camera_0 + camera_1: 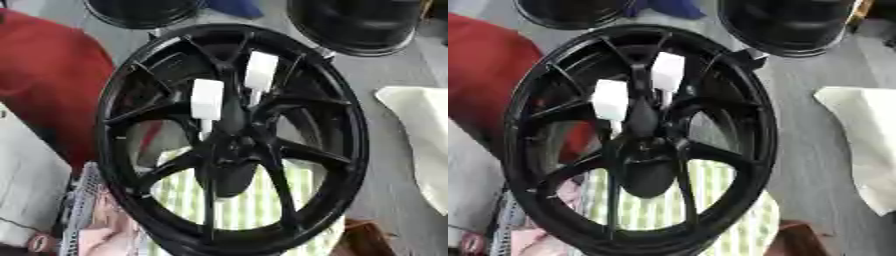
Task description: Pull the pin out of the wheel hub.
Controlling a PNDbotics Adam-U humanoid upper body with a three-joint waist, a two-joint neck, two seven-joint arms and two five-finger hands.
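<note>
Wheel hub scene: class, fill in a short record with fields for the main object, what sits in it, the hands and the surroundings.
main object: black spoked wheel hub, filling the view
pins: two white pins, left pin and right pin, standing near the hub centre
hands: none in view
beneath: green striped cloth seen through the spokes
left: red cloth
right: white cloth
behind: two more black wheels
</note>
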